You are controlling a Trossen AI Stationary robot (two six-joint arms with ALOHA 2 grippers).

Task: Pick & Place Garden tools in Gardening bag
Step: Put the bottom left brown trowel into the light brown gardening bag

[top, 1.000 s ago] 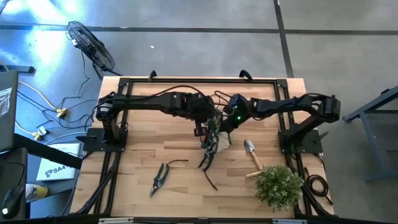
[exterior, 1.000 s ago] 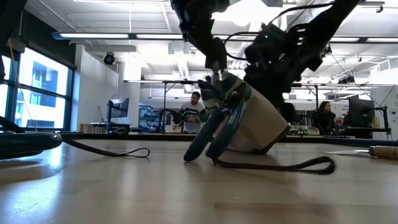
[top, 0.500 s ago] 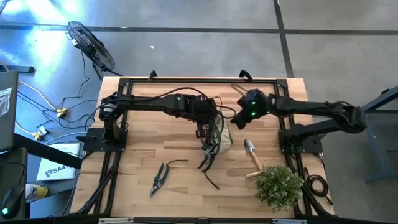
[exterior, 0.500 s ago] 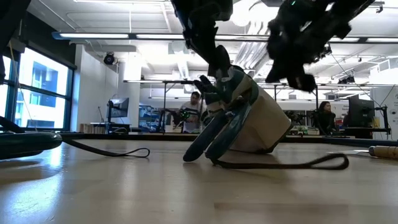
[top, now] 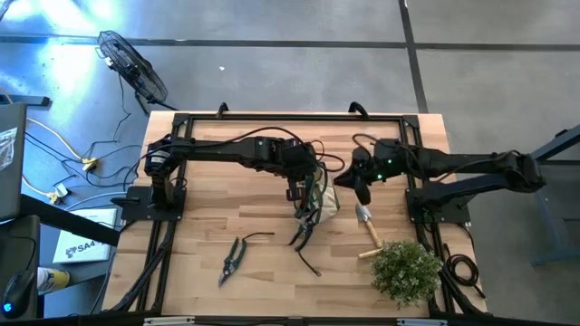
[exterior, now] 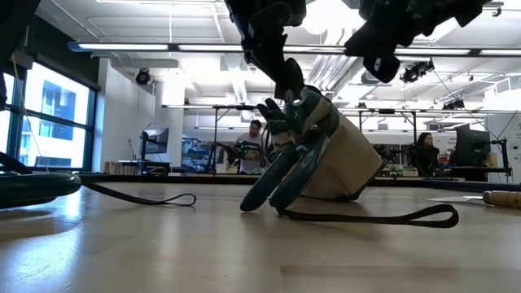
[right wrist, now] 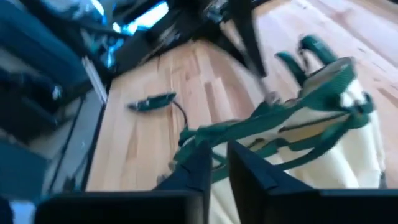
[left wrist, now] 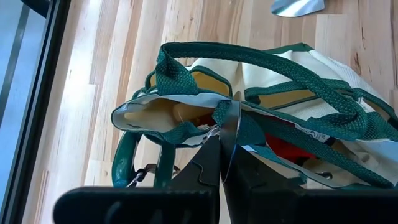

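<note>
The gardening bag (top: 319, 205), pale fabric with dark green trim, stands tilted at mid-table, and my left gripper (left wrist: 222, 163) is shut on its rim. Something red (left wrist: 289, 149) and a pale handle (left wrist: 163, 116) lie inside it. Dark green tool handles (exterior: 273, 179) stick out of its side and reach down to the table. A trowel (top: 367, 220) lies flat to its right, and pruning shears (top: 231, 258) lie near the front left. My right gripper (top: 348, 179) hangs above the table just right of the bag, with a narrow gap between its fingers (right wrist: 199, 168) and nothing in it. My left gripper pinches the bag's green-trimmed rim (left wrist: 227, 122) between its two fingers, at the side of the mouth. The fingers slant down from the table's left. The bag hangs tilted below them, its lower corner (exterior: 342, 195) on the table and its mouth held open.
A bushy green plant (top: 405, 270) stands at the front right, near the trowel's handle. The green-handled tool's loose loop strap (exterior: 374, 216) trails over the table toward the front. A black frame (top: 290, 118) borders the table.
My right gripper has risen away from the bag's mouth and drawn back toward the table's right edge, rolling as it went. The bag stays tilted in my left gripper's hold. The green-handled tool's loose strap loop has slid a little along the table.
</note>
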